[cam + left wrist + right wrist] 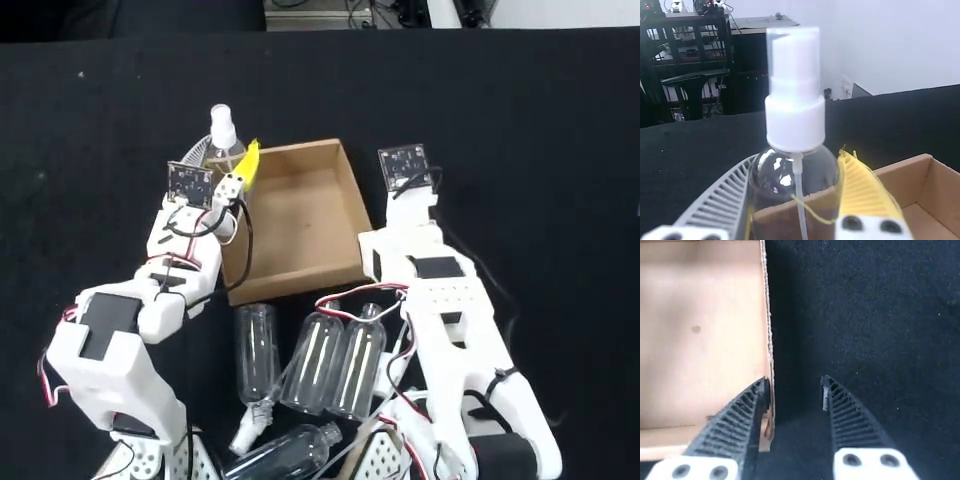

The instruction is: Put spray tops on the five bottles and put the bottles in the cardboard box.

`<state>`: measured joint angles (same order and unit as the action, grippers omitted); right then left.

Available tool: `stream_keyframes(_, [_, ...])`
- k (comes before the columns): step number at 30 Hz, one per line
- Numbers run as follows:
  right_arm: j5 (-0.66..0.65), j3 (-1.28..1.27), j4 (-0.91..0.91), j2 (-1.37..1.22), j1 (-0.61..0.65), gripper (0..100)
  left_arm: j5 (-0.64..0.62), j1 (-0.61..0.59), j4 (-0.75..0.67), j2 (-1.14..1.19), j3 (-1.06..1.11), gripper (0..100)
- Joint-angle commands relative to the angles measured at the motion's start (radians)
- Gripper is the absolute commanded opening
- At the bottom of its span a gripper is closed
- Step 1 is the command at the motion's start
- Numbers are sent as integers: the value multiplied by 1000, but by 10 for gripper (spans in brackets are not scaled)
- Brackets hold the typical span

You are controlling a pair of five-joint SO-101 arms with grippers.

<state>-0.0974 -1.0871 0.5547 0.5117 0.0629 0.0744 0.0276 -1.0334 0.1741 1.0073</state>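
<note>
My left gripper is shut on a clear bottle with a white spray top, held upright between a grey finger and a yellow finger. In the high view that bottle stands over the far left corner of the cardboard box. My right gripper is open, one finger over the box's inside and the other over the black table, straddling the box wall. Several clear bottles lie in a loose heap on the table in front of the box.
The right arm runs along the box's right side, the left arm along its left side. Red and white cables cross above the lying bottles. Black table stretches to the left, right and beyond the box.
</note>
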Motion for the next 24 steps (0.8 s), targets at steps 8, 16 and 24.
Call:
stream_keyframes(8, [-8,2,-15,33,-29,130,9,-2,-23,-6,-39,30])
stream_keyframes(16, [-8,2,-15,33,-29,130,9,1,-28,-6,-2,30])
stream_keyframes(24, [-8,2,-15,33,-29,130,9,8,-21,-3,1,121])
